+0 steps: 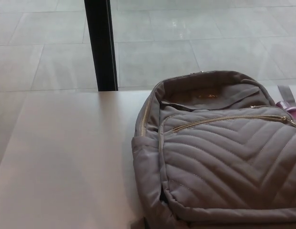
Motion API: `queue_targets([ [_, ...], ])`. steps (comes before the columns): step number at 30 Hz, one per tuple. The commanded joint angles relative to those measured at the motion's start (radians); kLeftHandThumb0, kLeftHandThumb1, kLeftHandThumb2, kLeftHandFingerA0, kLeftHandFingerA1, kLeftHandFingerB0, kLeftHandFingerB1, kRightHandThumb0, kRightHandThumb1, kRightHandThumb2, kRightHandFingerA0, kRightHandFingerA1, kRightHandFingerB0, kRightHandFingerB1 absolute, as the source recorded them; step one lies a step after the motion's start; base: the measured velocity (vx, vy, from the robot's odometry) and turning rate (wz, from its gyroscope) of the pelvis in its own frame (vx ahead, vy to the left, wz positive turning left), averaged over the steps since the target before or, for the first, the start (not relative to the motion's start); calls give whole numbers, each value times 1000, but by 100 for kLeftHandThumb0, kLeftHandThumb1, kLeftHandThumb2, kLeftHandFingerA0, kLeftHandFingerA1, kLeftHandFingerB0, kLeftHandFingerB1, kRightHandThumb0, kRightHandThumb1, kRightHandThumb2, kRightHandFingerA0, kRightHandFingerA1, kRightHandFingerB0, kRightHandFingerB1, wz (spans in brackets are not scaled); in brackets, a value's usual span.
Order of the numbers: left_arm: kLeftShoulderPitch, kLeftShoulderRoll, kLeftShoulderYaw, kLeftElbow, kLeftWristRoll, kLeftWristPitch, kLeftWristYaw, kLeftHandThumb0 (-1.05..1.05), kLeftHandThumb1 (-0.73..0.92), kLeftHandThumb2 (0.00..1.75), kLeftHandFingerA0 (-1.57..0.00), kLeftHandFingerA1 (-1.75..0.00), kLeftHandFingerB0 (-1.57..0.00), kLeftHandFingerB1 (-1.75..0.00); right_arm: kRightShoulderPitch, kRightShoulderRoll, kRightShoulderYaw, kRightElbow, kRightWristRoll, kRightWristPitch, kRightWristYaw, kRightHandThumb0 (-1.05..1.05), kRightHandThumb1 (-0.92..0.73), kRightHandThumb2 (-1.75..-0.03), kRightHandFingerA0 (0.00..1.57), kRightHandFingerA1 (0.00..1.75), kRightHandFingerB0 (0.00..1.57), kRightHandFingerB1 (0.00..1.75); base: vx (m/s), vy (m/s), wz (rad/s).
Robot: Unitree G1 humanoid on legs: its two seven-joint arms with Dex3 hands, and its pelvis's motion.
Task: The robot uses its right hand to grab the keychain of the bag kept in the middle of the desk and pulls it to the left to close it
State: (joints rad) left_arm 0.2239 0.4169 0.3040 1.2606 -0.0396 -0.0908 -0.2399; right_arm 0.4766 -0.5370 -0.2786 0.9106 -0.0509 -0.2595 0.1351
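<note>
The bag (219, 157) is laid flat on its back toward the right side of the desk (66, 157), its long axis running from near edge to far edge and its gaping top turned to the far edge. Grey chevron-quilted fabric is crossed by a gold zip (224, 119), and a pinkish-purple keychain (291, 110) is seen by its right end. A black post (102, 45) is set behind the far edge, before pale floor tiles (186, 38). The left hand and right hand are not shown, so the state of the fingers cannot be told.

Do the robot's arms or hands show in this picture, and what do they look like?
Neither arm nor hand shows in the head view, so their colour, shape and markings cannot be told. Only the grey quilted backpack with its gold zipper, lying on the pale desk, and a black post behind the desk are seen.
</note>
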Motion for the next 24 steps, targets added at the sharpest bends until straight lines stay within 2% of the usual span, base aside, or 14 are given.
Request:
queue_targets([
  [1, 22, 50, 42, 38, -42, -79, -88, -37, 47, 101, -5, -55, 0, -52, -2, -53, -38, 31, 43, -120, 45, -79, -47, -89, 32, 66, 2, 51, 0, 0, 0],
  [2, 22, 50, 46, 42, -43, -75, -90, -37, 47, 101, -5, -54, 0, -52, -9, -51, -53, 34, 60, -105, 46, -81, -61, -60, 32, 67, 0, 47, 0, 0, 0],
  [4, 19, 50, 61, 47, -53, -75, -105, -37, 49, 102, -5, -55, 0, -52, -14, -41, -104, 5, 121, -65, 66, -87, -65, -65, 35, 81, 0, 20, 0, 0, 0],
  [6, 15, 48, 79, 50, -67, -76, -125, -37, 49, 102, -5, -55, 0, -52, -14, -24, -178, -54, 197, 1, 94, -87, -65, -65, 35, 81, 0, 20, 0, 0, 0],
  [7, 9, 47, 84, 50, -67, -71, -108, -61, 48, 83, -22, -64, -4, -43, -50, -23, -216, -34, 227, 33, 86, -86, -65, -66, 33, 81, 0, 17, 0, 0, 0],
  [8, 3, 52, 84, 50, -63, -66, -106, -64, 49, 82, -22, -64, -6, -45, -77, -24, -257, -36, 268, 73, 99, -91, -55, -95, 20, 71, 0, 27, 0, 0, 0],
  [9, -3, 54, 93, 49, -72, -63, -121, -63, 50, 83, -26, -65, -8, -46, -129, -45, -301, -42, 308, 120, 100, -103, -63, -98, 2, 49, 0, 21, 0, 0, 0],
  [13, -30, 45, 126, 27, -102, -103, -136, -63, 50, 85, -33, -69, -16, -49, -228, -88, -398, -128, 392, 149, 150, -104, -65, -95, 2, 38, 0, 14, 0, 0, 0],
  [14, -35, 44, 131, 25, -107, -103, -139, -60, 61, 59, -34, -69, -23, -40, -237, -93, -406, -153, 391, 159, 150, -85, -65, -72, 0, 65, 0, 0, 0, 0, 0],
  [15, -46, 42, 139, 19, -116, -107, -146, -59, 65, 60, -34, -67, -24, -39, -256, -109, -411, -195, 388, 165, 147, -105, -65, -96, 12, 70, 0, 11, 0, 0, 0],
  [16, -58, 39, 154, 9, -133, -108, -167, -59, 64, 59, -37, -69, -26, -39, -284, -126, -420, -261, 397, 178, 155, -86, -69, -61, 10, 76, 0, 7, 0, 0, 0],
  [22, -75, 34, 157, 11, -111, -131, -183, -61, 64, 59, -42, -69, -29, -40, -359, -157, -425, -559, 406, 276, 153, -84, -70, -62, 10, 62, 0, 35, 0, 0, 0],
  [23, -72, 37, 153, 11, -107, -135, -194, -60, 64, 59, -43, -74, -28, -43, -375, -162, -410, -598, 403, 254, 172, -91, -59, -94, 9, 62, 0, 37, 0, 0, 0],
  [24, -66, 39, 136, 10, -89, -134, -184, -57, 64, 59, -42, -70, -28, -41, -391, -178, -392, -652, 416, 271, 203, -80, -70, -62, 5, 59, 0, 36, 0, 0, 0],
])
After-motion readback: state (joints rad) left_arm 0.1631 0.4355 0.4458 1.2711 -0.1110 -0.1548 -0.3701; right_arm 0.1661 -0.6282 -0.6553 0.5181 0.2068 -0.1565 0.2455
